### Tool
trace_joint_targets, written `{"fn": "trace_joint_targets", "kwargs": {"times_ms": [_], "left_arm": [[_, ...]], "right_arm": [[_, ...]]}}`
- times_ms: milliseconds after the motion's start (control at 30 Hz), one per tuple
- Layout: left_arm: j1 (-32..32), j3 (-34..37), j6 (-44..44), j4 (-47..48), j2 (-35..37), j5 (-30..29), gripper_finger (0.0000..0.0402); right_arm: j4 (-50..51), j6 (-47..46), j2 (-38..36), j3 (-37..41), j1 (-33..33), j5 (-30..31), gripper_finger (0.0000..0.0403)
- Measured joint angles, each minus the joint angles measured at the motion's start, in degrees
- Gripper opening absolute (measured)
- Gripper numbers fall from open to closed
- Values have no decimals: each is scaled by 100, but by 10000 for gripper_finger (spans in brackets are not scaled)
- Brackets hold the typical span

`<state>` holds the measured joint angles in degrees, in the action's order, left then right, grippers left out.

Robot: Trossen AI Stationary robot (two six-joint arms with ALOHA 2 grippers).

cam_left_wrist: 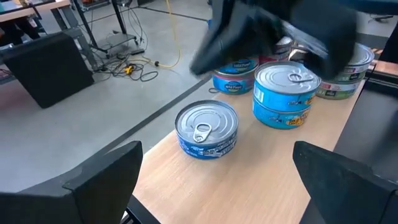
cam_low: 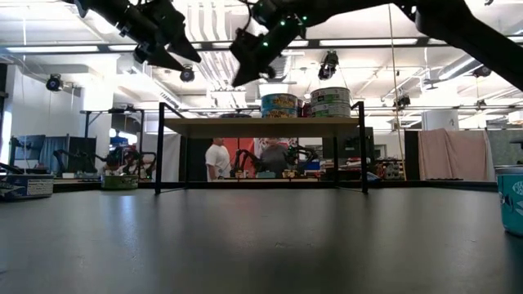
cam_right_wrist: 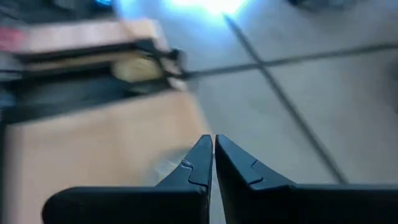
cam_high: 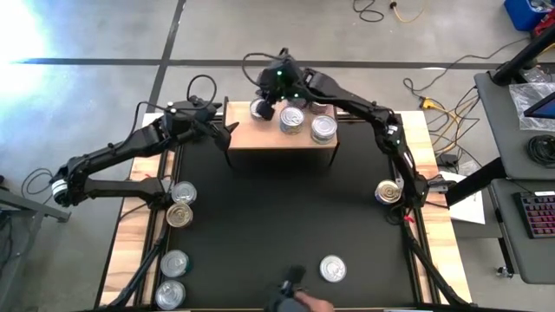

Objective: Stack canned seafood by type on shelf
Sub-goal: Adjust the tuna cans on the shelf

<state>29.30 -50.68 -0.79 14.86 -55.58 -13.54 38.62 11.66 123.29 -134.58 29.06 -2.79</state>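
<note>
Hovering beside shelf (cam_high: 282,143), left gripper (cam_high: 227,130) had fingers spread wide, empty, ready for single tin (cam_left_wrist: 206,129); right gripper (cam_right_wrist: 213,152) above board, pinched shut, empty; stacked tins (cam_high: 293,119) grouped by type; loose cans (cam_high: 180,204) on mat (cam_high: 286,217)

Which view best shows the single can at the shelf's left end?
Left wrist view: the single can sits near the middle of the frame, with its silver pull-tab lid and blue label clear on the shelf. The high view shows it small, partly under the right gripper. The low view shows only a sliver of it, and the right wrist view shows it blurred.
</note>
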Motion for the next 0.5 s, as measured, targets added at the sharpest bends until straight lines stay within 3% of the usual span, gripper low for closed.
{"fn": "trace_joint_targets", "kwargs": {"times_ms": [200, 500], "left_arm": [[0, 2, -1, 180, -17, -8, 400], [0, 2, -40, 337, -17, -241, 400]], "right_arm": [[976, 266, -167, 0, 358, 1244, 12], [1747, -273, -458, 2, 719, 1491, 12]]}}
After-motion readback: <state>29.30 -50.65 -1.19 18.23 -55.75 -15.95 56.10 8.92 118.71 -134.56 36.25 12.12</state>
